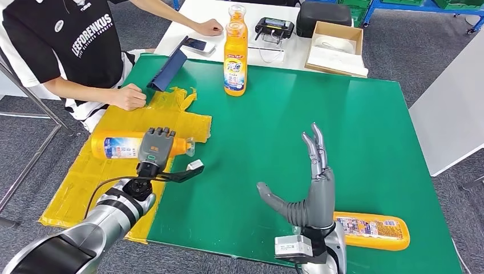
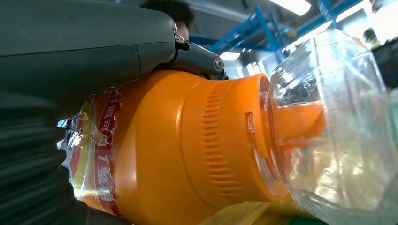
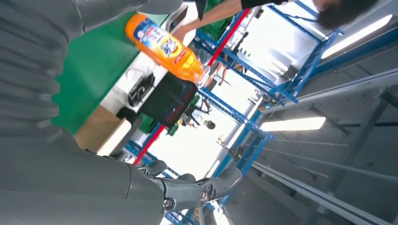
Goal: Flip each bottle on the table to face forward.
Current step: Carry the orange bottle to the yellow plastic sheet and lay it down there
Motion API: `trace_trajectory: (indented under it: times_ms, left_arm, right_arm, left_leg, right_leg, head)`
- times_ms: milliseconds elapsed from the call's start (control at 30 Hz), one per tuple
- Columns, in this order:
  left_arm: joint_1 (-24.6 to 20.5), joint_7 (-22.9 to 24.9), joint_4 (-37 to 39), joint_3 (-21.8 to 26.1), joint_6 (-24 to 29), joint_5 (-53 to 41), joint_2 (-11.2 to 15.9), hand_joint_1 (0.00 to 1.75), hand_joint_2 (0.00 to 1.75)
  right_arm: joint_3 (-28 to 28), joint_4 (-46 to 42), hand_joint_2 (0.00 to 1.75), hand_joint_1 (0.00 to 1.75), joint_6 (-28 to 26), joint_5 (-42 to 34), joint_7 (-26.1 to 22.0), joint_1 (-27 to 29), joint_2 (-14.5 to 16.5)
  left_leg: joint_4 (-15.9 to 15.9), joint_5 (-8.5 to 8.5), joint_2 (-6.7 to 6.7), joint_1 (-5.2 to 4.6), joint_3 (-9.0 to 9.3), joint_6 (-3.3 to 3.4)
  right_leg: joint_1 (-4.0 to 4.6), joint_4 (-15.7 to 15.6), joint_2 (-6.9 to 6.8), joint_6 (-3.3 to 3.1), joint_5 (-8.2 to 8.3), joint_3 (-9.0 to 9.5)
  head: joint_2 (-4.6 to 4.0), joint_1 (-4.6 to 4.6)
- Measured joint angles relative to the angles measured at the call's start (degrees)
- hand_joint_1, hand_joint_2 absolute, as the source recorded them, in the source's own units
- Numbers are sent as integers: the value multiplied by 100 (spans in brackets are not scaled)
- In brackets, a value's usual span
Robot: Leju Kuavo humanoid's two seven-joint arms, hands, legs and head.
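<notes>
Left hand (image 1: pixel 155 147): nearest on the left side, palm down over a lying bottle (image 1: pixel 117 145), fingers wrapped across its body near the neck; the left wrist view shows a finger (image 2: pixel 199 58) pressed on the orange shoulder just behind the clear cap (image 2: pixel 335 126).
Lying bottle: orange, on its side under the left hand, cap end sticking out past the fingers toward the right hand, held above the yellow sheet (image 1: pixel 85 177).
Yellow sheet: spread beneath the left hand, over the left edge of the green mat (image 1: pixel 365 131) on the surface.
Person: seated beyond the left hand, one fist (image 1: pixel 128 97) on the yellow sheet, the other (image 1: pixel 208 27) on the white surface farther off.
Upright bottle (image 1: pixel 236 56): orange, standing at the far edge of the green mat, well beyond both hands.
Right hand (image 1: pixel 311 188): raised above the mat, fingers straight and spread apart, thumb out toward the left hand, holding nothing.
Second lying bottle (image 1: pixel 374 229): orange, on its side on the mat just beside the right wrist, on its outer side.
Cardboard box (image 1: pixel 337 48): far beyond the right hand, on the white surface.
</notes>
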Motion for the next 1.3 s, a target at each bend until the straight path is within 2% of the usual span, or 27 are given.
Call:
trace_trajectory:
  times_ms: [67,100,200,233,367,533,767,867,1000,1067,1167,1233,1300]
  left_arm:
    - [-9,99,196,14,22,7,25,175,175]
    - [-12,88,282,44,31,18,31,166,175]
    - [-11,-128,450,225,131,73,38,35,175]
    - [-9,-216,481,307,196,80,38,0,175]
    - [43,-394,505,690,412,10,35,0,175]
    - [296,-550,55,1023,434,0,34,0,175]
    - [542,-632,-435,1230,434,0,34,0,175]
    - [632,-880,-639,1348,434,1,15,0,175]
    - [896,-1722,-1176,1792,434,182,-132,0,175]
    - [1086,-2601,-1567,2152,431,710,-313,0,175]
    - [1355,-4145,-2201,2764,165,2302,-727,0,175]
    - [1536,-4548,-2694,2984,-287,3253,-962,0,175]
    - [1686,-4596,-3154,3080,-576,3636,-1124,0,175]
  right_arm:
    - [-2,-2,175,0,-28,107,36,-34,-40]
    - [-2,-2,175,0,-31,157,57,-49,-63]
    - [-3,-1,175,0,-35,234,104,-70,-130]
    - [-3,1,175,0,-35,246,114,-72,-149]
    - [-2,45,175,0,-29,388,169,-91,-211]
    - [-2,169,175,0,-36,585,302,-120,-268]
    - [-2,314,175,0,-36,659,351,-157,-310]
    - [-1,363,175,0,-35,831,435,-169,-317]
    - [4,482,175,0,-5,1304,680,-171,-374]
    - [15,570,175,0,82,1653,860,-165,-442]
    - [45,741,175,0,300,2342,1257,-127,-613]
    - [52,853,175,0,384,2718,1490,-59,-740]
    - [50,936,175,0,406,2880,1583,18,-855]
  left_leg:
    - [0,0,-1,0,0,0]
    - [0,0,-1,0,0,0]
    - [0,0,-2,0,1,0]
    - [0,0,-3,0,1,0]
    - [0,0,-2,0,1,0]
    - [0,0,-2,0,1,0]
    - [0,0,-2,1,1,0]
    - [0,0,-2,0,1,0]
    - [0,0,-3,0,1,0]
    - [0,0,-3,-1,1,0]
    - [1,-2,-4,-4,0,2]
    - [1,-4,-5,-6,-1,3]
    - [1,-4,-6,-6,-3,3]
  right_leg:
    - [0,0,-1,0,0,1]
    - [0,0,-1,0,0,2]
    - [0,0,-1,0,0,5]
    - [0,0,-1,0,0,5]
    - [0,0,-1,0,0,4]
    - [0,0,-1,0,0,3]
    - [0,0,-1,0,0,3]
    - [0,0,-1,0,0,3]
    - [0,0,-1,0,0,3]
    - [-1,-1,-2,0,0,2]
    - [-3,-3,-2,0,0,2]
    - [-4,-4,-2,1,0,2]
    - [-4,-4,-2,1,-1,2]
  head:
    - [0,-1]
    - [0,-1]
    - [0,0]
    - [0,1]
    - [0,-1]
    - [0,-1]
    - [1,1]
    - [0,0]
    - [0,-1]
    - [0,-1]
    - [0,-1]
    - [0,0]
    - [0,-1]
